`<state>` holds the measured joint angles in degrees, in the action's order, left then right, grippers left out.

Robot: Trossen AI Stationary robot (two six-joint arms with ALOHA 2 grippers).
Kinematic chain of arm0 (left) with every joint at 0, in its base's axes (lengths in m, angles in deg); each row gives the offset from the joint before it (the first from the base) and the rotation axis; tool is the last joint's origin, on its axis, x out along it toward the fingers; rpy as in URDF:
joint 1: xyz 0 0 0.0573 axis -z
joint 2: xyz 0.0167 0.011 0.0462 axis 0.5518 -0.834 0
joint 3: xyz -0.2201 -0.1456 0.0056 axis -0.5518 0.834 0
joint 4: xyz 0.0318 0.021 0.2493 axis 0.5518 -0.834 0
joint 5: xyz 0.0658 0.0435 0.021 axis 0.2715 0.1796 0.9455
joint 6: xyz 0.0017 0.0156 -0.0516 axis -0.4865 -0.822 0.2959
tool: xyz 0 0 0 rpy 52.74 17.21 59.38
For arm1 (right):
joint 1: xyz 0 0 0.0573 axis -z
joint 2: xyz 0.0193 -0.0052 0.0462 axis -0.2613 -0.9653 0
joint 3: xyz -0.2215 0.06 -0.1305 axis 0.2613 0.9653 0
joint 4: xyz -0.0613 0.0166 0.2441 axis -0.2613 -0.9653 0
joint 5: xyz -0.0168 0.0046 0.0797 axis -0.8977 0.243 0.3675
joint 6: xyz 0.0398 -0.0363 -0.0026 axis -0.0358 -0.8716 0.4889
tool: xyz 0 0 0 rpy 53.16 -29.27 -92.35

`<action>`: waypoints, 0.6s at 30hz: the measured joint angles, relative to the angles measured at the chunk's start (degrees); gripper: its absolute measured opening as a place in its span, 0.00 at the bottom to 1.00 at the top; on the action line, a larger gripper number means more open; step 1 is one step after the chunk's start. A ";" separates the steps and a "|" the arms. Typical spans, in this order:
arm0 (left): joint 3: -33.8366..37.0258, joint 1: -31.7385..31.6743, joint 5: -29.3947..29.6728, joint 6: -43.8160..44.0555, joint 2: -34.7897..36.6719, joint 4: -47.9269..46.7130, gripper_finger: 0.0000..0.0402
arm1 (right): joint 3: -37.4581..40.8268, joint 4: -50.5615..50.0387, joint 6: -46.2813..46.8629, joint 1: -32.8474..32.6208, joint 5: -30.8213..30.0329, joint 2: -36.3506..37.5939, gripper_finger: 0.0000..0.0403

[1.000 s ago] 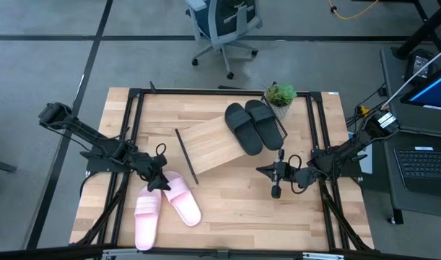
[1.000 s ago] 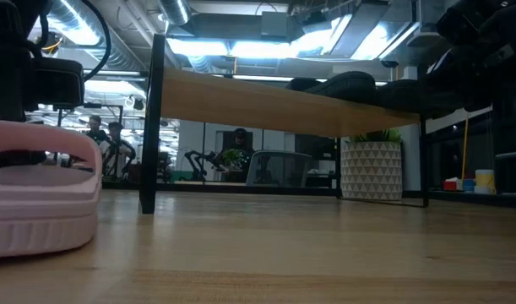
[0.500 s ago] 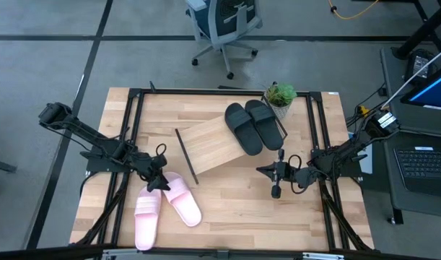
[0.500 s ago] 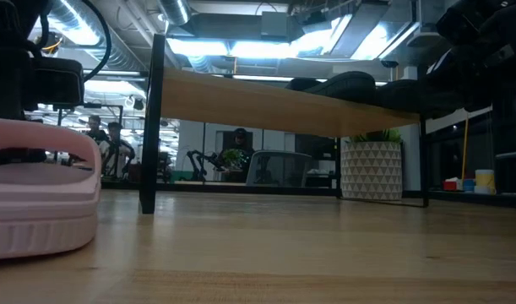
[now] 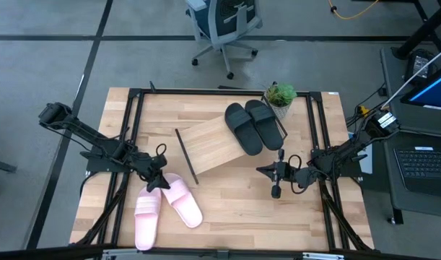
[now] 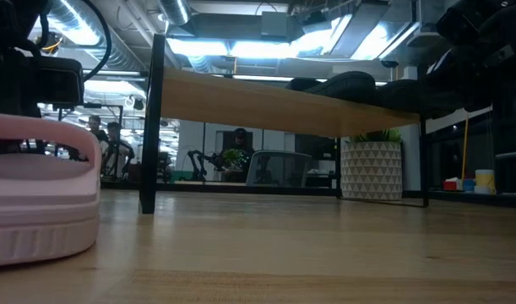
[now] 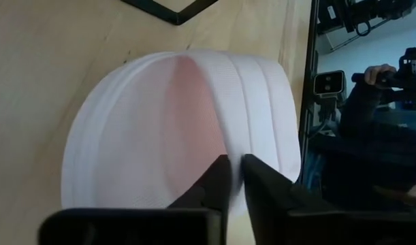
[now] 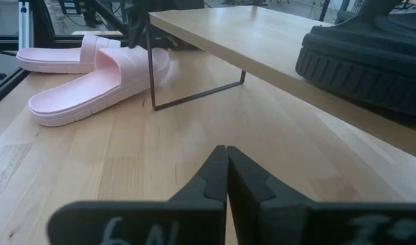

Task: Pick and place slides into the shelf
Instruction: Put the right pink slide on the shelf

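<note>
The left gripper (image 7: 235,180) pinches the strap of a pink slide (image 7: 187,129) on the table (image 5: 242,209), beside the shelf (image 5: 213,144) holding two black slides (image 5: 250,124); the right gripper (image 8: 226,170) hovers pressed together.

The shelf (image 5: 224,144) sits tilted on the table (image 5: 227,209). Two black slides (image 5: 250,125) lie on its right end. Two pink slides (image 5: 166,207) lie left of the shelf, with the left gripper (image 5: 156,180) on one. The right gripper (image 5: 276,180) is right of the shelf.
</note>
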<state>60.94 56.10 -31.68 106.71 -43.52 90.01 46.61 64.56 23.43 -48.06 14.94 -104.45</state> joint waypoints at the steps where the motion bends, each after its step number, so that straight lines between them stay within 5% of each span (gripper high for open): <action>1: 0.00 0.00 0.08 -0.92 0.00 0.02 0.06 | 0.00 0.02 0.00 0.01 0.00 0.00 0.02; 7: 0.00 0.00 1.36 -4.20 0.03 -0.25 0.02 | 0.00 0.00 0.02 -0.01 0.02 0.00 0.02; 18: -2.24 0.00 -5.47 -4.05 1.38 0.59 0.01 | 0.01 -0.02 0.00 0.01 0.02 0.00 0.02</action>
<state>58.70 56.10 -37.15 102.66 -42.14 90.61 46.62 64.54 23.43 -48.05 14.96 -104.45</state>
